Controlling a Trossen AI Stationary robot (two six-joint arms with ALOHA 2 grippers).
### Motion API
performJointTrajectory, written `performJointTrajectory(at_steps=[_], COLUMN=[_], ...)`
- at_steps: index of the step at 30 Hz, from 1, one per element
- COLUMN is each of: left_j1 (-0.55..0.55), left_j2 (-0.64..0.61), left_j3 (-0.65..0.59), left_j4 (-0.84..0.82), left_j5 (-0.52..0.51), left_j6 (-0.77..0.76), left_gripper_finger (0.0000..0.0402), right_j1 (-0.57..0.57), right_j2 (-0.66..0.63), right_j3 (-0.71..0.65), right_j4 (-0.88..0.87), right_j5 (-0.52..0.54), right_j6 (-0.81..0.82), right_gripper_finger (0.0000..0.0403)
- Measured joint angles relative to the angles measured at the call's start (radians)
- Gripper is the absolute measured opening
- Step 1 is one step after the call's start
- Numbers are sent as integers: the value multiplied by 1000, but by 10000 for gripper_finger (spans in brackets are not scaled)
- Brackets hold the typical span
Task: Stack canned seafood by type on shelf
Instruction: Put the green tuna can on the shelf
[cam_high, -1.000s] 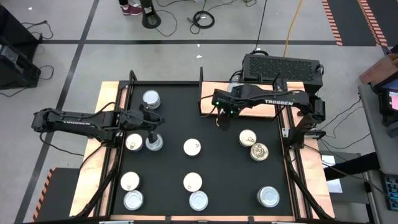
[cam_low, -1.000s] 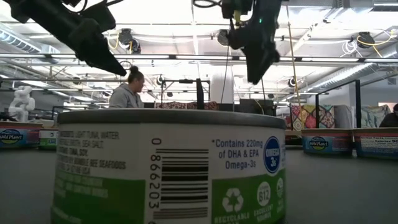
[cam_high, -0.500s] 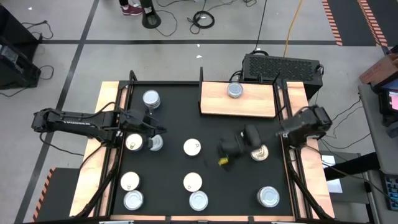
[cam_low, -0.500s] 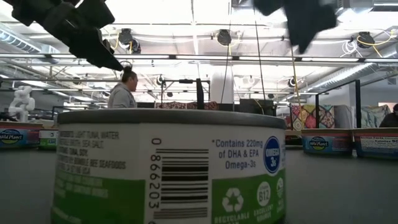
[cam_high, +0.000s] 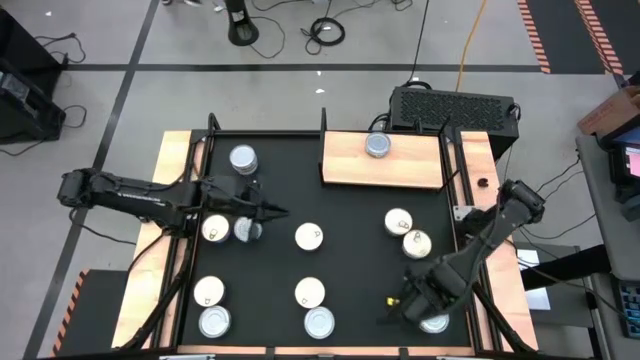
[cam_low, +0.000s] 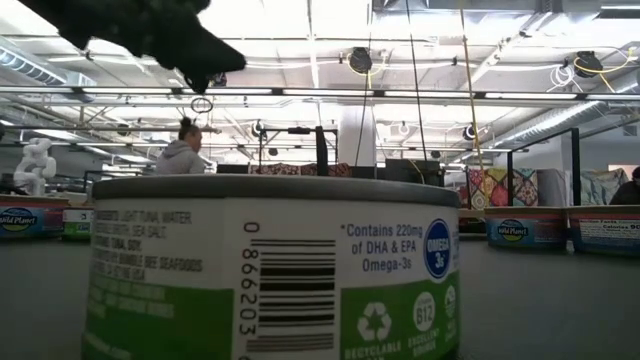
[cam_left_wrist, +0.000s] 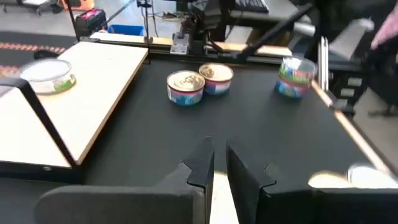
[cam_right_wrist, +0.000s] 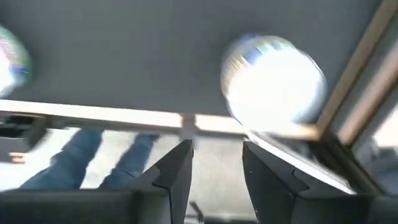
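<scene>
The tabletop (cam_high: 340, 210) is a matt black mat, framed by pale wood strips; at about one o'clock the shelf (cam_high: 400, 165) is smooth light-brown wood with fine grain; the tins (cam_high: 319, 322) have shiny metal tops, some silver, some whitish; the nearest tin (cam_low: 270, 270) wears a glossy printed paper label; the arms (cam_high: 130, 195) look like matt dark plastic or metal.
</scene>
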Motion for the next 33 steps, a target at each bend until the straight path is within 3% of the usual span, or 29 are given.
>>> performJointTrajectory(at_steps=[10, 24, 33], left_j1=[-5, -19, -19], left_j2=[179, 193, 193], left_j3=[0, 0, 0], left_j4=[100, 136, 134], left_j5=[0, 0, 0], left_j6=[-75, -76, -75], left_gripper_finger=[45, 45, 45], right_j1=[32, 31, 30], right_j2=[128, 289, 306], right_j3=[0, 0, 3], right_j4=[-9, -38, -48], right_j5=[-10, 11, 3], right_j6=[-21, -83, -65], right_gripper_finger=[134, 134, 114])
